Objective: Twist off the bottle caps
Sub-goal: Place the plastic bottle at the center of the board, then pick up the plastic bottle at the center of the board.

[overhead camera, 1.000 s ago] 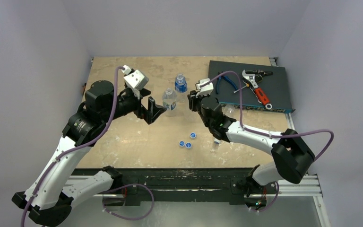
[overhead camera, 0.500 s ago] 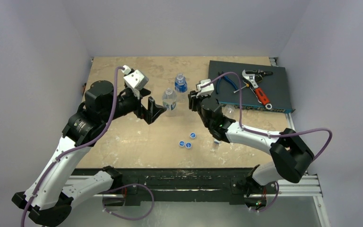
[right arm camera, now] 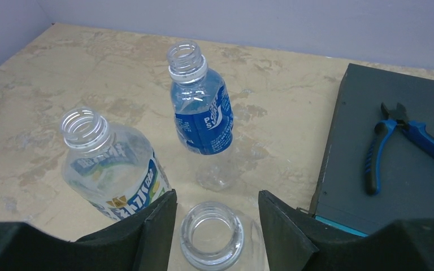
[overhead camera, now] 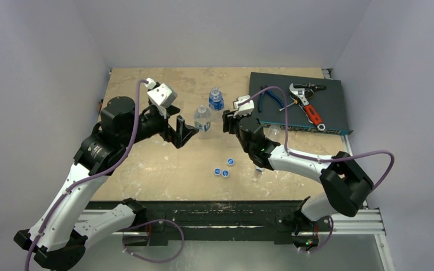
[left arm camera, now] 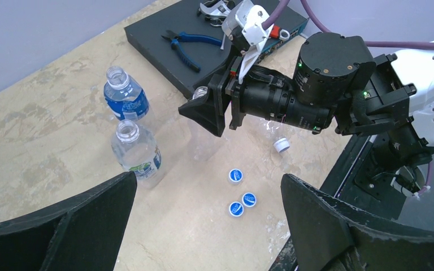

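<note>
Across the beige, marbled tabletop (overhead camera: 147, 164) everything sits in the middle and far right, with a dark box (overhead camera: 322, 113) lying flat at the far right corner. From the left, the left gripper (overhead camera: 184, 133) hangs above the table beside the bottles, its fingers spread as wide as they go and nothing between them. From the right, the right gripper (right arm camera: 217, 203) reaches in low, its fingers parted to either side of the neck of an upright unlabelled bottle (right arm camera: 212, 237) – a sliver of gap shows on each side, so they flank it and do not clamp it. That bottle's mouth is bare. Just beyond it stand two more, both upright and both uncapped: a blue-labelled bottle (right arm camera: 200, 113) farther back, and a bottle with a blue, white and green label (right arm camera: 110, 164) nearer the left gripper. A crinkled bottle (overhead camera: 272, 132) lies by the near edge of the box, behind the right arm – its mouth is capped. On the box rest blue-handled pliers (right arm camera: 398, 141) and a red-handled wrench (overhead camera: 305, 104). Three blue caps (left arm camera: 235, 175) lie loose in a close cluster on the table nearer the arm bases, well apart from the bottles, and a white cap (left arm camera: 281, 145) is on the lying bottle under the right arm.
</note>
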`<state>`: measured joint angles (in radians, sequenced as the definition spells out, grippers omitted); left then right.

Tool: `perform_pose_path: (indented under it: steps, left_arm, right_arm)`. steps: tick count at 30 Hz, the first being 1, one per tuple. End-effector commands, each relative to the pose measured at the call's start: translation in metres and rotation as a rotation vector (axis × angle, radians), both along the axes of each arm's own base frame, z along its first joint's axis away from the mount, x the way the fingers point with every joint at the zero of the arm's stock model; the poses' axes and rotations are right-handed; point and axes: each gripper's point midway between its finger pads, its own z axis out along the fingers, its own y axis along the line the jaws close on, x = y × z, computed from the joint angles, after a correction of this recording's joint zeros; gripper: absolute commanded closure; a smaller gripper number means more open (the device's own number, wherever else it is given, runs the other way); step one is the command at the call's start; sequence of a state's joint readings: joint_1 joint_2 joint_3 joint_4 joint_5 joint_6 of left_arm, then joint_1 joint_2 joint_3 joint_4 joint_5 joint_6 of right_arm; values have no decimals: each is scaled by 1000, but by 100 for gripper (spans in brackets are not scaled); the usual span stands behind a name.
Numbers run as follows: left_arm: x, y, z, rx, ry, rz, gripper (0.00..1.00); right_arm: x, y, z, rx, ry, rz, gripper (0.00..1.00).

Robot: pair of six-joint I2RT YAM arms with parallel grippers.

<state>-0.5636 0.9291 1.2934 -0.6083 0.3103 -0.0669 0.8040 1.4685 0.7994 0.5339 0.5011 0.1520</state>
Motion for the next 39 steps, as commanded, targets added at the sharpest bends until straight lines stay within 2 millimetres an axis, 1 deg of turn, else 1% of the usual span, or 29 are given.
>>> perform_pose_path:
  steps: [1,3,5,6,11,13,17,19,21,22,24,25,26,29,30,32,34,37,39]
  left_arm:
    - [-2,0,20,-45,-50,-4,0]
    - [-3,0,21,-49,-49,-8,0]
    - [-3,-1,22,-53,-47,-11,0]
    - [-4,-1,22,-54,-46,-13,0]
    - [-3,-1,24,-58,-46,-16,0]
    - [-4,-1,25,-60,-47,-18,0]
    - [-4,-1,27,-59,-50,-20,0]
    - [-4,-1,26,-57,-50,-20,0]
    - [-4,-1,27,-58,-51,-20,0]
    - [-5,-1,27,-58,-51,-21,0]
    - [-4,-1,28,-56,-54,-19,0]
    - [-5,0,29,-56,-55,-19,0]
    - [-5,0,30,-56,-58,-21,0]
    - [-6,-2,32,-59,-56,-28,0]
    - [-6,-3,31,-60,-52,-31,0]
    - [-6,-5,30,-68,-43,-39,0]
    - [-6,-6,29,-76,-33,-49,0]
    - [-7,-7,29,-76,-29,-59,0]
    - [-8,-7,27,-72,-25,-61,0]
  right_arm:
    - [3,4,18,27,-27,4,40]
    - [3,3,21,24,-30,2,36]
    - [3,3,25,23,-35,-2,26]
    - [4,2,28,24,-38,-6,23]
    - [4,1,47,46,-57,-16,16]
    - [3,-2,56,62,-65,-23,12]
    - [-5,-13,82,120,-78,-50,1]
    - [-12,-22,93,160,-63,-71,1]
    - [-19,-31,92,179,0,-105,1]
    - [-24,-38,87,191,45,-134,1]
    - [-38,-58,69,189,149,-219,1]
    - [-48,-69,56,185,208,-257,1]
    - [-58,-82,48,190,243,-301,1]
    - [-91,-115,6,186,361,-389,1]
    - [-101,-121,-8,187,398,-400,1]
    - [-119,-130,-39,186,466,-402,1]
    - [-134,-132,-63,205,526,-391,1]
    - [-146,-133,-89,211,582,-394,1]
    - [-147,-128,-100,197,610,-387,1]
